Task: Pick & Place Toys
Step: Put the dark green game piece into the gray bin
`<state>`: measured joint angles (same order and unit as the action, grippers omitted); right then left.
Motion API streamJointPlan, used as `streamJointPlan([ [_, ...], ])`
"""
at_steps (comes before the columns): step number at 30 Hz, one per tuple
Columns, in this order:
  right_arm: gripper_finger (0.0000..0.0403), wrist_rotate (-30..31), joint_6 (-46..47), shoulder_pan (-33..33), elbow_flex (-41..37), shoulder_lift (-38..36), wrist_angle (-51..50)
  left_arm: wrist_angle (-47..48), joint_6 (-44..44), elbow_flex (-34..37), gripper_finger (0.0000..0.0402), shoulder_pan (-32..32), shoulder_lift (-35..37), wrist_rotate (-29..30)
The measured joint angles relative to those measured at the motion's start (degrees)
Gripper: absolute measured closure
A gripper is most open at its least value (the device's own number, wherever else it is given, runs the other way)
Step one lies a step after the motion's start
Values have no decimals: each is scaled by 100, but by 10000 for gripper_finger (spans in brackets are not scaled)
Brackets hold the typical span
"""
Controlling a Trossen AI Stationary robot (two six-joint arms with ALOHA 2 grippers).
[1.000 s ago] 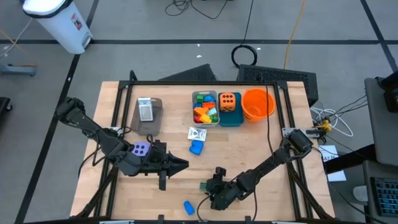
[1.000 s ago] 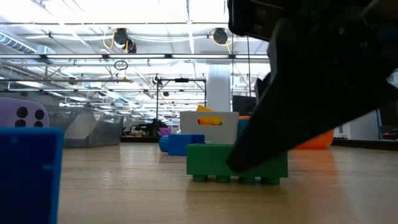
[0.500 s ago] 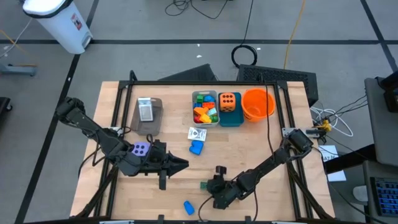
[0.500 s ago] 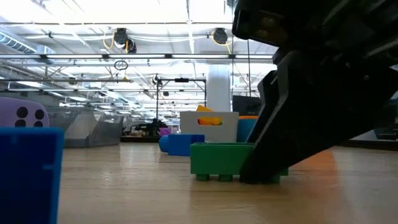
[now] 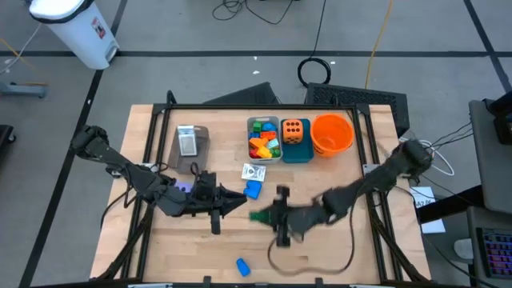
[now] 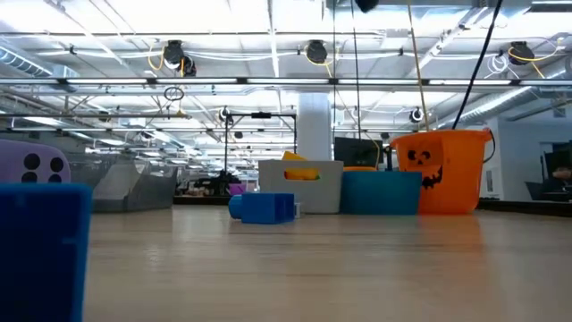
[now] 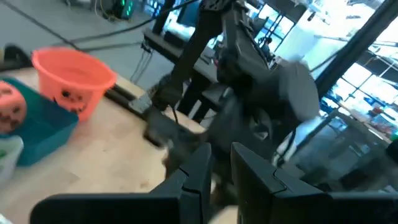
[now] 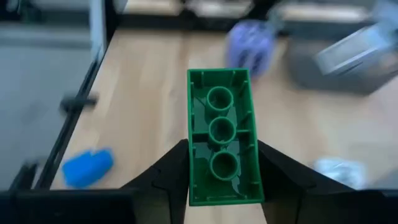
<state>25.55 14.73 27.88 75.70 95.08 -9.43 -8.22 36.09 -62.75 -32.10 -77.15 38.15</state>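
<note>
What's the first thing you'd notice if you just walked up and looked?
The right gripper holding a green brick up off the middle of the table, hollow underside facing its camera. Next, the bright orange bucket at the table's far edge, beside the bins.

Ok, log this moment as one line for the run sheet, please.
right hand: shut on green brick, raised off table | left hand: slightly open, empty, mid-table | blue brick: loose on table
</note>
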Motion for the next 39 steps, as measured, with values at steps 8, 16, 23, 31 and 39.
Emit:
streamJointPlan([
  [8,254,-24,-730,-1527,7,-1374,-580,-261,-1230,-1,337,426,544,-288],
  [16,261,-1412,-969,-3552,7,-1416,-930,-148,-2422,-3,337,778,1394,-516],
  [23,259,-2249,-988,-4648,4,-423,-827,612,-2550,-5,337,1075,2019,-520],
  [31,258,-2727,-747,-5079,11,636,-764,1460,-2508,-3,337,1151,2390,-530],
  [39,236,-2736,-405,-5079,4,978,-715,1743,-2513,-3,337,1284,2411,-529],
])
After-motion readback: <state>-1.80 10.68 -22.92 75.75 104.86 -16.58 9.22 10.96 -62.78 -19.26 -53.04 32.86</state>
